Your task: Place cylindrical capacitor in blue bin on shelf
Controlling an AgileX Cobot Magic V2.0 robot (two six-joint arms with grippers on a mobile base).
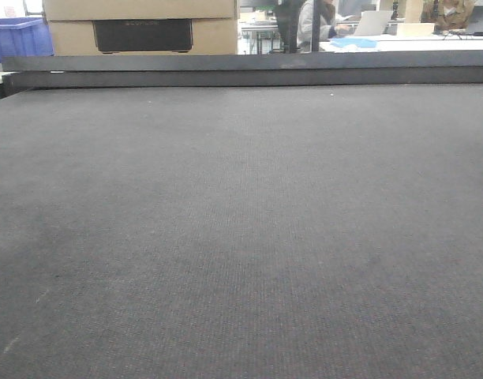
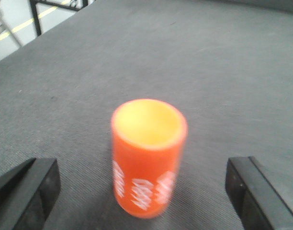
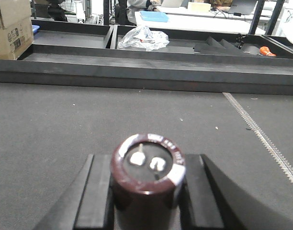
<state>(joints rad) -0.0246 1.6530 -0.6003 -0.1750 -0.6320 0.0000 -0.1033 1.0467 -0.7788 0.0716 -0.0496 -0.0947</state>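
Already the right gripper [image 3: 147, 196] pinches the dark cylindrical capacitor [image 3: 147, 165] over the grey mat [image 1: 241, 237], the left gripper [image 2: 141, 189] spread around an orange cylinder [image 2: 147, 158]; carrying and binning remain.

There is one dark brown capacitor [image 3: 148, 177]. It has two little metal pins [image 3: 156, 164] on its top. There is one orange cylinder [image 2: 149, 158]. The front view shows two cardboard boxes [image 1: 68, 37] and one blue crate [image 1: 16, 39]. The right wrist view shows one crumpled plastic bag [image 3: 142, 38], one flat blue tray [image 3: 153, 16] and one white table [image 3: 194, 23].
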